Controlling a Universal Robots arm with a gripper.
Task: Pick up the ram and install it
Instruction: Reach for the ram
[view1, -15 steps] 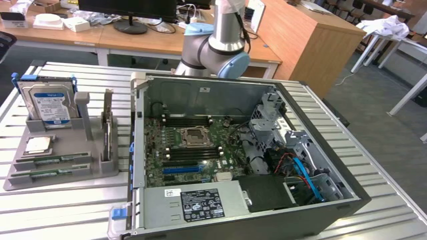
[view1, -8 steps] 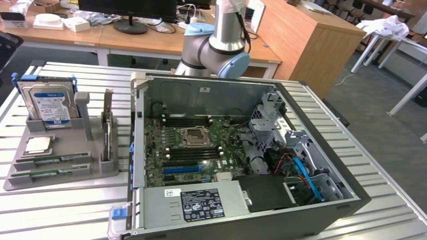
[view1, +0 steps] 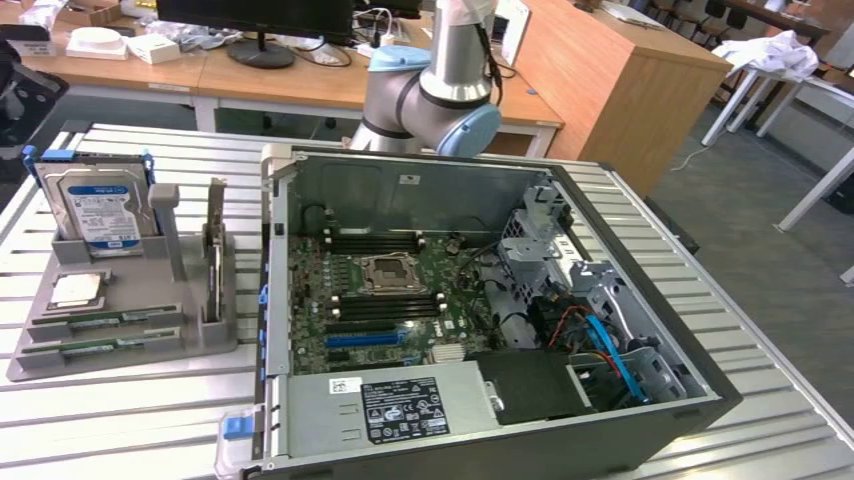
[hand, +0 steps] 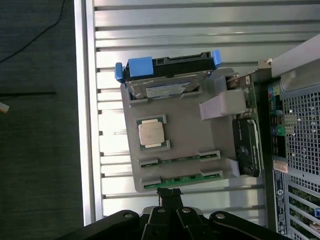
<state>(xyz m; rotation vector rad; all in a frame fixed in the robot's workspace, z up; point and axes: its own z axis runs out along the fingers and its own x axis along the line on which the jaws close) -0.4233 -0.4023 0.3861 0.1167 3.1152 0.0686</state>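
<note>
Hanging over the grey tray, the gripper has its fingers pressed together and seems to hold nothing. It is closest to the ram, which stands on its long side in the tray's edge slot, at the exterior view's lower left. The tray gives each part its own slot, likely for easy grabbing: a second ram, a processor chip and a standing hard drive. The computer case lies open beside it.

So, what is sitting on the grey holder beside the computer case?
The grey holder carries an upright hard drive, a processor chip, two ram sticks in slots and a card on edge. The drive's lower part is hidden in its slot.
</note>
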